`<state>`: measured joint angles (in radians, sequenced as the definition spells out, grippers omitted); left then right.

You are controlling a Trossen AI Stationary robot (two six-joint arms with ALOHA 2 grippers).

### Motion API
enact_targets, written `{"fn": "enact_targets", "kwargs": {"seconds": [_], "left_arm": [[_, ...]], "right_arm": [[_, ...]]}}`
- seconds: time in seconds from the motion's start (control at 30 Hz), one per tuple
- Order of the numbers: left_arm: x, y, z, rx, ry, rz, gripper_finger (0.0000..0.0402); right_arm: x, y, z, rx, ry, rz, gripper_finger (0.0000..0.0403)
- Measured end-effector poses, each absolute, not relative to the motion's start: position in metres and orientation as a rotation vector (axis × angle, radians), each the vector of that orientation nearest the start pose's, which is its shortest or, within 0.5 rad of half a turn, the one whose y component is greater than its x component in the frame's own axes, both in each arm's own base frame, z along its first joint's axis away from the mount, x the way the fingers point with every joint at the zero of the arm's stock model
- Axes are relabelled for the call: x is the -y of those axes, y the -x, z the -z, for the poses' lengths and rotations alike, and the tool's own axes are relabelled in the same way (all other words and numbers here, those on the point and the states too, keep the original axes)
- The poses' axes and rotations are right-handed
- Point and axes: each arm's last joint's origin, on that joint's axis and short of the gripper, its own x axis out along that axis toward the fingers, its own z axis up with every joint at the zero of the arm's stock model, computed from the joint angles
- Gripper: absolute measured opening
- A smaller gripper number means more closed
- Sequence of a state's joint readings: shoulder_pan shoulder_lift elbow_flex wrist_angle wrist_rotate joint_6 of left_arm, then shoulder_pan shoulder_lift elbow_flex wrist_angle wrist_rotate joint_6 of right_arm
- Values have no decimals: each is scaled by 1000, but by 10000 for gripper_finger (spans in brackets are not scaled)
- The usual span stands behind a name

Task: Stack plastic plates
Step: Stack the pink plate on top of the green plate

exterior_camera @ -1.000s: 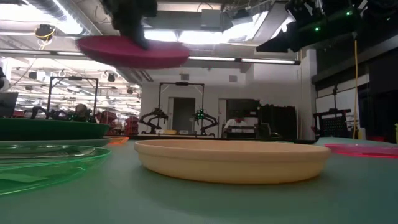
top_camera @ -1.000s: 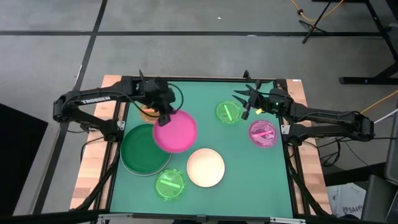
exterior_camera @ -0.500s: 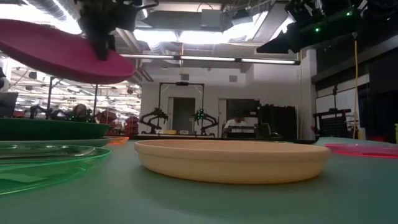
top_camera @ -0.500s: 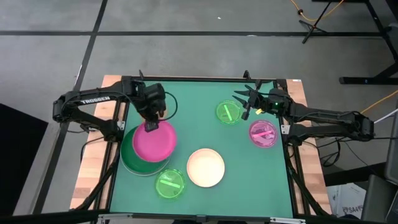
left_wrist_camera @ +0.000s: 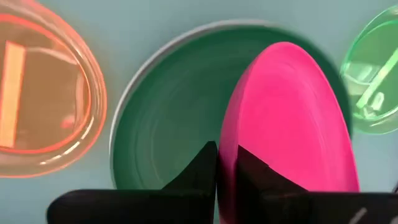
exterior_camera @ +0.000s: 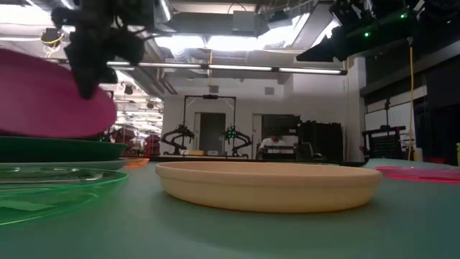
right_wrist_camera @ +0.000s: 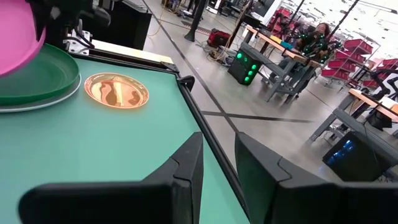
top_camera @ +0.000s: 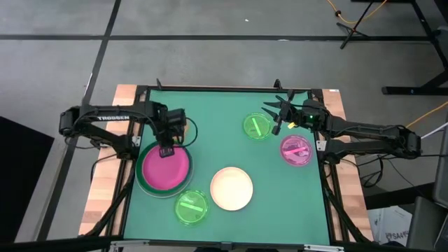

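1. Gripping the rim of the large round magenta plastic plate (top_camera: pixel 166 168), the left pincer (top_camera: pixel 166 149) is clenched on the plate's far edge, one finger on each face as the left wrist view shows.
2. Directly beneath that plate lies the large dark green round plastic plate (top_camera: pixel 145 185), at the bench's left side; from above the magenta one sits almost centred over it, with a green crescent showing around the left and near edge.
3. From bench height the magenta plate (exterior_camera: pixel 50 97) is tilted, its free edge low over the green plate's rim (exterior_camera: pixel 65 149); whether they touch cannot be told.
4. The relation that matters: the target is straight below the pincer's load, so the coming move looks like a short descent and a levelling, then letting go.
5. Further out, a small translucent orange plate (left_wrist_camera: pixel 37 99) lies just beside the green one, a small lime-green translucent plate (top_camera: pixel 191 207) is near the front, and the large cream round plate (top_camera: pixel 232 188) sits near the bench (top_camera: pixel 224 112) centre.
6. The left arm is clearly nearer this stack.
7. The right pincer (top_camera: pixel 280 112) waits at the far right, its fingers parted and empty, near a second lime-green plate (top_camera: pixel 257 127) and a small pink translucent plate (top_camera: pixel 296 150).
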<state>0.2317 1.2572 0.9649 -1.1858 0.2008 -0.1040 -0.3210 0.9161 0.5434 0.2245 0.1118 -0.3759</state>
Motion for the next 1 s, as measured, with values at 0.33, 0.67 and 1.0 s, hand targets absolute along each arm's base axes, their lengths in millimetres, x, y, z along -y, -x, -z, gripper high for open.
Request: {"fn": "enact_targets", "kwargs": {"seconds": [0.33,0.67,1.0], "left_arm": [[-38,-186,-214,-1503,412,-109,23],[-38,-182,-200,-1520,386,-139,24],[-39,-185,-194,-1475,370,-145,24]], "right_arm": [[68,-193,-265,-228,354,399,83],[68,-193,-264,-242,352,396,83],[68,-193,-262,-262,350,392,83]]}}
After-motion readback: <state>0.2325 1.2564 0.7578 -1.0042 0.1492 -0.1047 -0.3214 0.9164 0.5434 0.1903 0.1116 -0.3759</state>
